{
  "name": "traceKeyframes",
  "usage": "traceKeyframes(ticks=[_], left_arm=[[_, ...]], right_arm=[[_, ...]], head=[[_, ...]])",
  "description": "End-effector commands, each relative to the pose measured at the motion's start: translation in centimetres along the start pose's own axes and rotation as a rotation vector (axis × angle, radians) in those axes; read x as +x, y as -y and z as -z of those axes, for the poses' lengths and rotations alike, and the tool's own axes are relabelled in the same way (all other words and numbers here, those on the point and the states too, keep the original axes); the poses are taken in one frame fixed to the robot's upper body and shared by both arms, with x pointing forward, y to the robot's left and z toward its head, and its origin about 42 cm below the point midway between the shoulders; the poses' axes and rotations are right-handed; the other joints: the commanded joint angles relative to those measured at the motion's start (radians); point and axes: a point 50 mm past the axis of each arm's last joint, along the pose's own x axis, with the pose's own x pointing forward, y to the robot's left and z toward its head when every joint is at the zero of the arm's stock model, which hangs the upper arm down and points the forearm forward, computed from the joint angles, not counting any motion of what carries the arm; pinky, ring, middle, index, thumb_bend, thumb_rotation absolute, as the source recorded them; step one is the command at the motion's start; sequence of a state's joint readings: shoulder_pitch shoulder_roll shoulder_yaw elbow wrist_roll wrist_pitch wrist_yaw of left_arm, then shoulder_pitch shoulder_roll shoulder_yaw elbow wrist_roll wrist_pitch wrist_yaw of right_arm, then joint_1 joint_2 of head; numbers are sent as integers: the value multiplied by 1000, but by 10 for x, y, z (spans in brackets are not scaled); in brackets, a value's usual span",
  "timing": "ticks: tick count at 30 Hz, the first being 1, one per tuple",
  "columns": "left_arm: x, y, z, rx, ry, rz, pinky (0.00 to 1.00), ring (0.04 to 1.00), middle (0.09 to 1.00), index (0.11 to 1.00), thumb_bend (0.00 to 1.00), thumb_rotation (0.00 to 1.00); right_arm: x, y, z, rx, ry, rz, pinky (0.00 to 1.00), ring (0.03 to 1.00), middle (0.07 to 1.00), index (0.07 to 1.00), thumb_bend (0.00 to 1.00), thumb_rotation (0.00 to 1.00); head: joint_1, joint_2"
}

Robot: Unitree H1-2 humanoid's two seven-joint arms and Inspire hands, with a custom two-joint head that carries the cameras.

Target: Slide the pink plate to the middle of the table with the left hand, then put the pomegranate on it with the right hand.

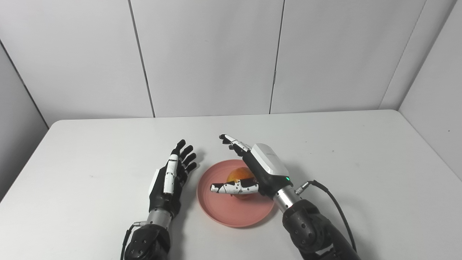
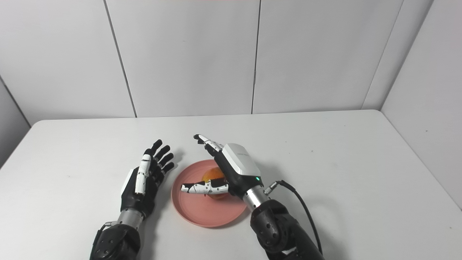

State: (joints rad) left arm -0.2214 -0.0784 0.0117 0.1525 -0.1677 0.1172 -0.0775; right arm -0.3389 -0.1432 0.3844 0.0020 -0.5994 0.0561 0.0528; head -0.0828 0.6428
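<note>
Now, fingers [image 1: 234, 187]: spread wide, thumb and the rest either side of the fruit, contact unclear.
Right hand [image 1: 260, 168]: above the plate.
Round orange-red pomegranate [image 1: 239, 175]: on the shallow pink plate [image 1: 231, 211], mid-desk.
Left hand [image 1: 171, 180]: splayed, empty, beside the plate.
White desk [image 1: 361, 162]: beneath all.

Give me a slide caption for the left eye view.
Pomegranate on the pink plate, right hand open around it, left hand open beside.

A white table [image 1: 325, 151] is seen filling the lower frame; a pink plate [image 1: 223, 213] is set on it at lower centre.
</note>
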Motion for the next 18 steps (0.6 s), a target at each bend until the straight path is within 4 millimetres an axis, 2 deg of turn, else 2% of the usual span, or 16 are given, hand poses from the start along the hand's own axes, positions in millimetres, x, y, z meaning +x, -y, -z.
traceKeyframes(ticks=[1,7,11,14,18], left_arm=[[2,3,4,-9,-47,-3,905,909,919,920,430,1000],[4,2,7,-20,-38,-9,895,907,912,902,433,1000],[4,1,10,-3,-41,-9,900,912,920,919,434,1000],[5,0,11,4,-41,-6,900,911,922,923,433,1000],[5,-1,11,3,-42,-9,898,908,921,921,437,1000]], right_arm=[[10,26,-21,-14,121,87,746,838,897,919,1000,682],[11,54,-28,-5,172,187,778,868,913,921,1000,758],[9,74,-24,-3,174,254,787,873,909,922,993,794],[8,84,-21,-5,148,287,817,888,912,930,934,848],[4,96,-14,31,79,317,765,844,884,922,913,922]], head=[[1,-1],[-2,-12],[-2,-17],[-1,-19],[0,-23]])
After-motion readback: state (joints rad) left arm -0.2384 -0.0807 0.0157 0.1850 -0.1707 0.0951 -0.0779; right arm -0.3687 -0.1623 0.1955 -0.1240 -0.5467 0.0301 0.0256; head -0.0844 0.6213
